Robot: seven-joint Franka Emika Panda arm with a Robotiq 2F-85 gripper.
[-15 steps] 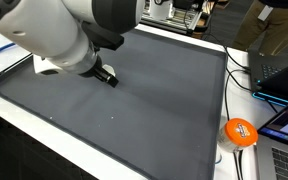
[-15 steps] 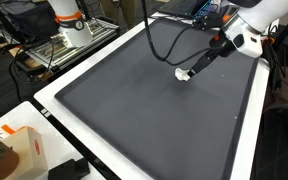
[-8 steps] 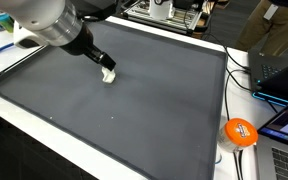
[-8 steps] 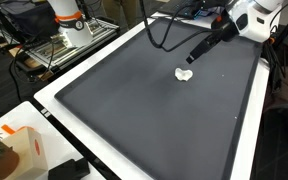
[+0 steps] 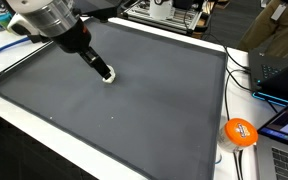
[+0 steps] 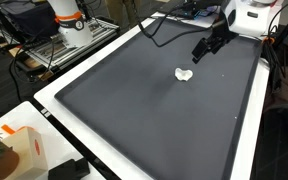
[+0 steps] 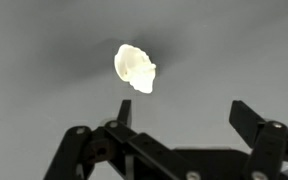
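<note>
A small white crumpled lump (image 6: 185, 74) lies on the dark grey mat (image 6: 134, 110), alone near its far side. My gripper (image 6: 202, 52) hangs above and beside the lump, open and holding nothing. In the wrist view the lump (image 7: 135, 68) glows bright above the left finger (image 7: 124, 110), outside the gap of the gripper (image 7: 184, 115). In an exterior view the fingers of the gripper (image 5: 102, 71) partly cover the lump (image 5: 109, 77).
The mat (image 5: 134, 100) has a dark grey raised border (image 5: 44, 135). An orange round object (image 5: 240, 132), cables and a laptop (image 5: 284, 70) lie past one edge. A white and orange box (image 6: 14, 145) sits near a corner, and the robot base (image 6: 69, 20) stands behind.
The gripper has lifted off and drawn back from the white lump, which stays in place on the mat. The jaws stayed open throughout.
</note>
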